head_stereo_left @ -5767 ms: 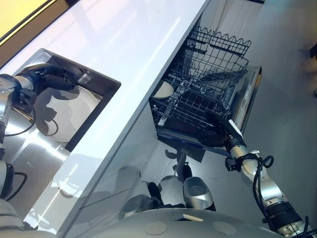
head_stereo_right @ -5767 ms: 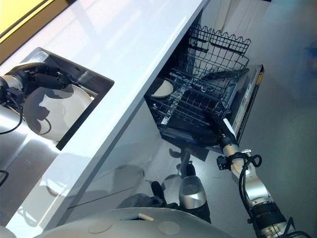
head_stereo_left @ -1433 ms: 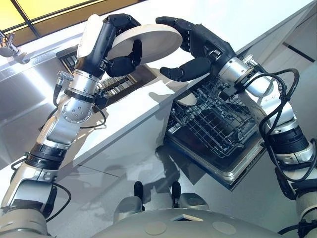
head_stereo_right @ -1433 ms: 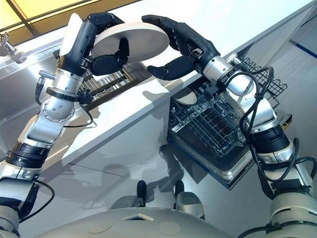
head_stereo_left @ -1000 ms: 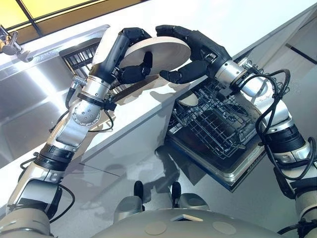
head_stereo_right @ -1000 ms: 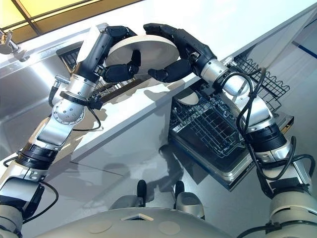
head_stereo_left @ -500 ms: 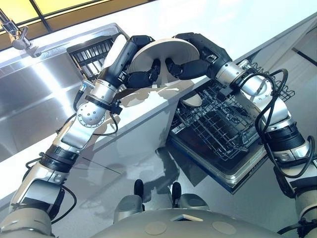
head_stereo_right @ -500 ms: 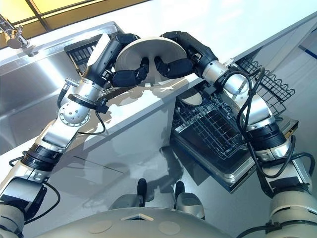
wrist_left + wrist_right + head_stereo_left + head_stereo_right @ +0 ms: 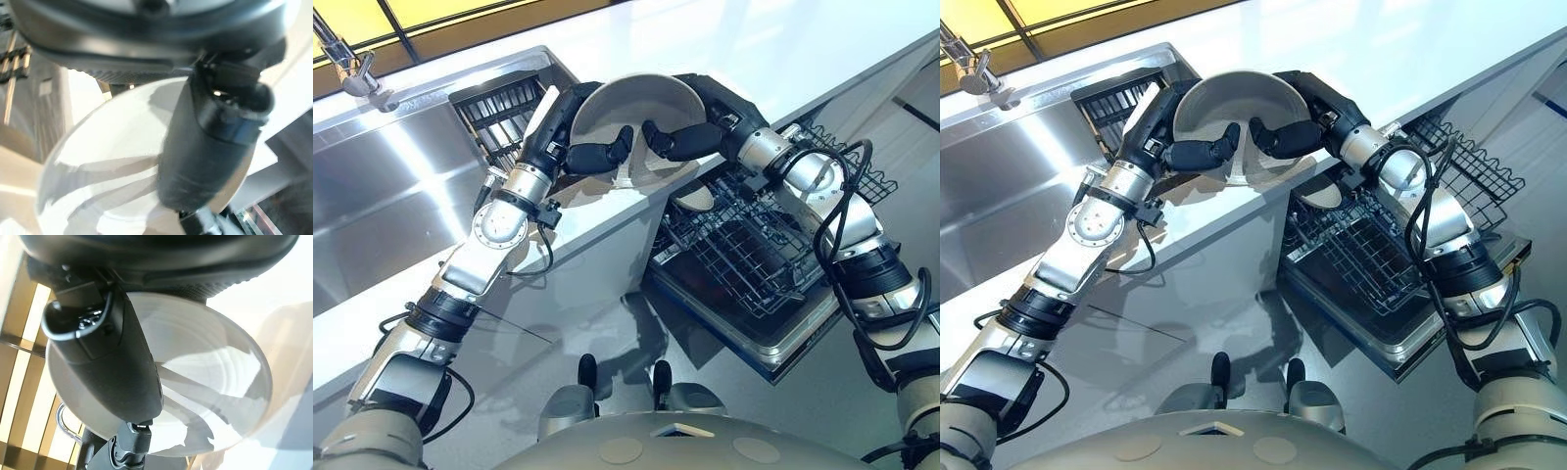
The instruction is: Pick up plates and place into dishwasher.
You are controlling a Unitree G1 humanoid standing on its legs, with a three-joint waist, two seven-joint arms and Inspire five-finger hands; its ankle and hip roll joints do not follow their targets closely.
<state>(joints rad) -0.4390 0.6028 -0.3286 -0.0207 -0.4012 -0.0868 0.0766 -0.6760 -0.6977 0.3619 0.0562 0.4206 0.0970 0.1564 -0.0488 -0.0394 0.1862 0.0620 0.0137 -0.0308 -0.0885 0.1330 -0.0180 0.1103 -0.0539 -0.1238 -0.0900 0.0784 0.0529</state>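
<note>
One plate point(image 9: 632, 103), left hand point(image 9: 560, 129), right hand point(image 9: 718, 110)

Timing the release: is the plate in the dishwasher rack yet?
No, the left hand and right hand both grip the plate above the counter, short of the rack.

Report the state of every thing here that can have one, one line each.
plate: held above the counter, tilted up, gripped from both sides.
left hand: shut on the plate.
right hand: shut on the plate.
dishwasher door: open, folded down.
rack: pulled out over the door, one dish in it.
</note>
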